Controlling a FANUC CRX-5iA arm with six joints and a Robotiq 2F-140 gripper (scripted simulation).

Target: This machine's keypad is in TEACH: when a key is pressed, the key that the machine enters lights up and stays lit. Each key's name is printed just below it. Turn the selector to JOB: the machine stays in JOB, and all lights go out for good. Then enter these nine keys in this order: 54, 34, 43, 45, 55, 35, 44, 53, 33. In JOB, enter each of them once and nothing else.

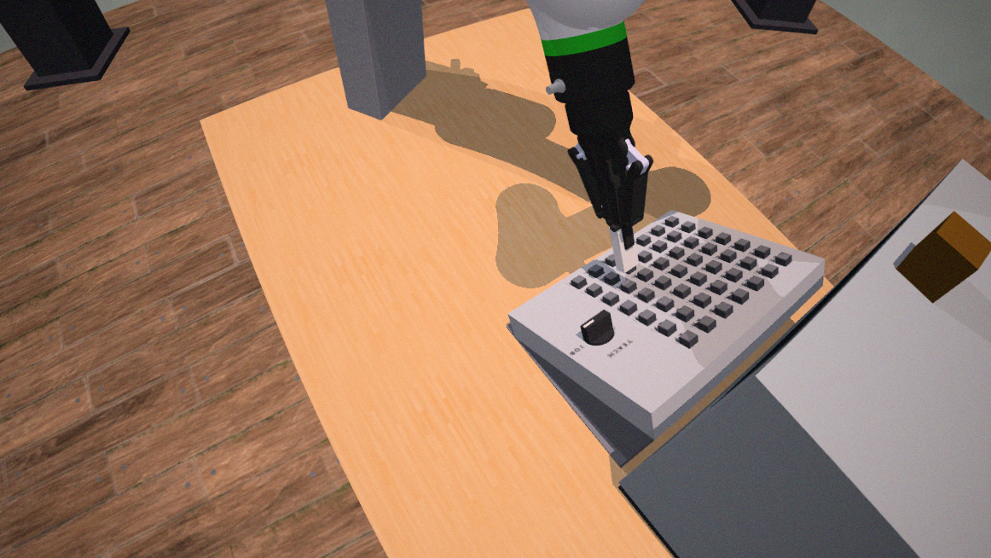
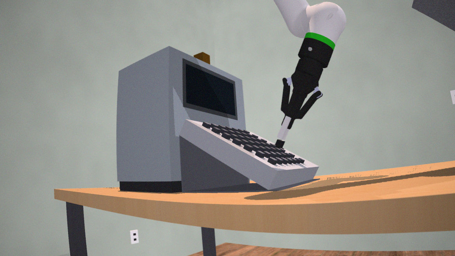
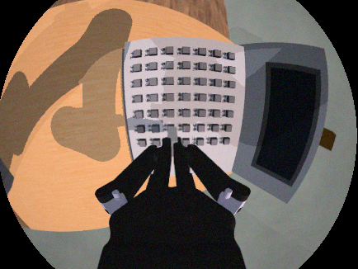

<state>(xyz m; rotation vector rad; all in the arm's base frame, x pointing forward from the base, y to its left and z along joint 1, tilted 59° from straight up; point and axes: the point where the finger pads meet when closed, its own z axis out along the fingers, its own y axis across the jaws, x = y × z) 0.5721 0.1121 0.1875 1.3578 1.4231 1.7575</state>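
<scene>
The machine [image 2: 146, 127] is set on the counter [image 1: 333, 291], toward one end. Its sloped keypad [image 1: 721, 346] projects from the machine's front, below the screen [image 2: 208, 90]. The selector [image 1: 596, 327] is mounted on the keypad's panel beside the key grid, between the JOB and TEACH markings. The pincer [image 1: 619, 239] is positioned above the key rows at the selector's side; a stylus [image 2: 283, 132] projecting from it appears to meet a key, though contact cannot be confirmed. A small block [image 1: 946, 252] is seated on the machine's top.

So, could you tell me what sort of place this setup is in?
Probably a workshop or test room: a grey console machine with a dark screen and sloped keypad sits on a wooden table, over plank flooring, worked by a robot arm.
</scene>
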